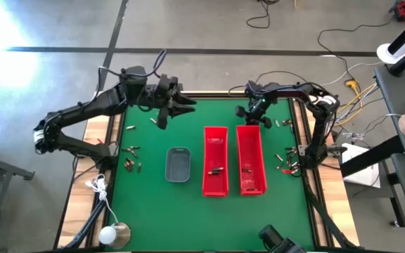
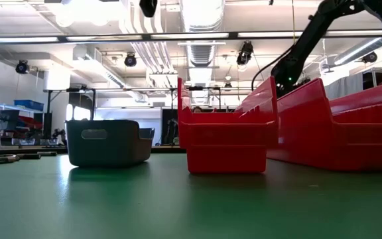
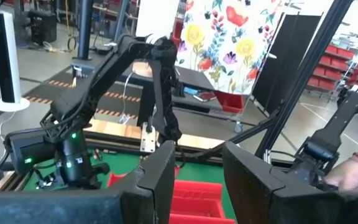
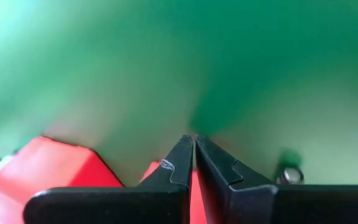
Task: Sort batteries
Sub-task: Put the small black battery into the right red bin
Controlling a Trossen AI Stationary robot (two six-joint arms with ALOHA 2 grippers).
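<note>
From above we see a green counter point(image 1: 188, 204) holding a small grey tray point(image 1: 178, 164) near its centre, with two long red bins point(image 1: 215, 160) side by side just toward three o'clock of it. The batteries point(image 1: 132, 158) lie in small scatters: one cluster toward nine o'clock of the tray, another point(image 1: 285, 161) near the three o'clock edge, and a few already inside the bins. The right claw point(image 1: 264, 121) hangs at the twelve o'clock end of the second bin, its tips pressed together; we cannot make out anything pinched between them. The left claw point(image 1: 169, 107) hovers toward eleven o'clock with its fingers spread and nothing in them. We judge the batteries to be small, rigid, smooth cylinders, light but prone to rolling and slipping, so pinching one across the middle of its round body looks safest.
</note>
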